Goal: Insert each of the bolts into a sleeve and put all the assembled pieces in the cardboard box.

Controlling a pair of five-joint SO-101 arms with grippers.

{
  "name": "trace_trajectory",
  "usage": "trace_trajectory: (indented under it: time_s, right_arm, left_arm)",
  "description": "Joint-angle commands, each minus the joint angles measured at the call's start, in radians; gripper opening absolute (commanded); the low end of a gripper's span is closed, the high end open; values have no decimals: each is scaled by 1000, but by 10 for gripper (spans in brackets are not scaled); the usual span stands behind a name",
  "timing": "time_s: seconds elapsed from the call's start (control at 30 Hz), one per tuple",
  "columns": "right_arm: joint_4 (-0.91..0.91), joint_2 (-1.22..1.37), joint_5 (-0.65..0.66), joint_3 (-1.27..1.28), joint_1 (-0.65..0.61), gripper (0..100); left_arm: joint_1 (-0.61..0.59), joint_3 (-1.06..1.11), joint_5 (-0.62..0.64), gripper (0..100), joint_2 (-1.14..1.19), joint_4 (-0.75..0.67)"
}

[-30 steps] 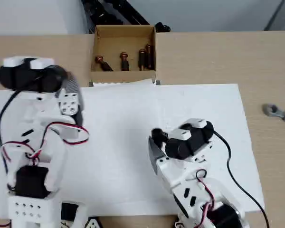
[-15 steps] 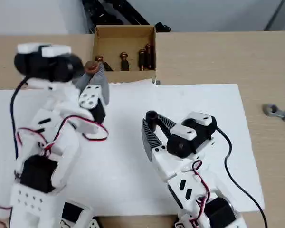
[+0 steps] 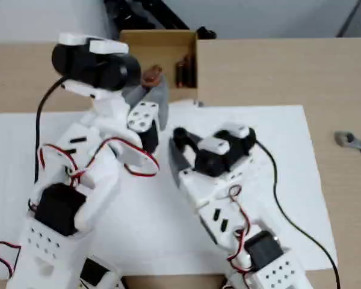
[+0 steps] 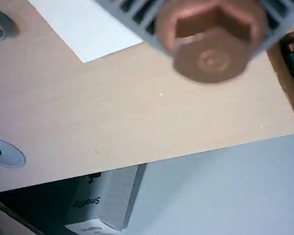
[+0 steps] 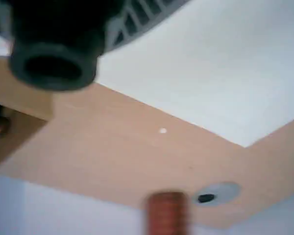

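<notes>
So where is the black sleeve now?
In the high view, the black sleeve is pinched in the right claw over the white sheet, near the cardboard box.

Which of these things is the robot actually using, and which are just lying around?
Part of the job: bolt in the left gripper; black sleeve in the right gripper; cardboard box; assembled pieces inside it.
Just lying about: metal tool; white sheet under the arms.

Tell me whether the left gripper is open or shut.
Shut: the left gripper clamps a copper-coloured hex-head metal bolt between grey fingers.
</notes>
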Motion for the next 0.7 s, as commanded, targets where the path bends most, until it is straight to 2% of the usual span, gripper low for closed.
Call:
trace_trajectory:
  time_s: [0.0,0.17,0.37,0.67]
  right_arm:
    - [-67,35,-3,-14,-47,5]
    - [-67,56,2,-14,-70,5]
    - [-71,53,135,-14,-90,5]
    - [-73,53,140,-14,-87,5]
  left_arm:
    - [6,-62,6,6,3,2]
    - [18,-58,6,6,5,25]
    - [26,-59,5,6,5,66]
    - [28,-62,5,6,5,64]
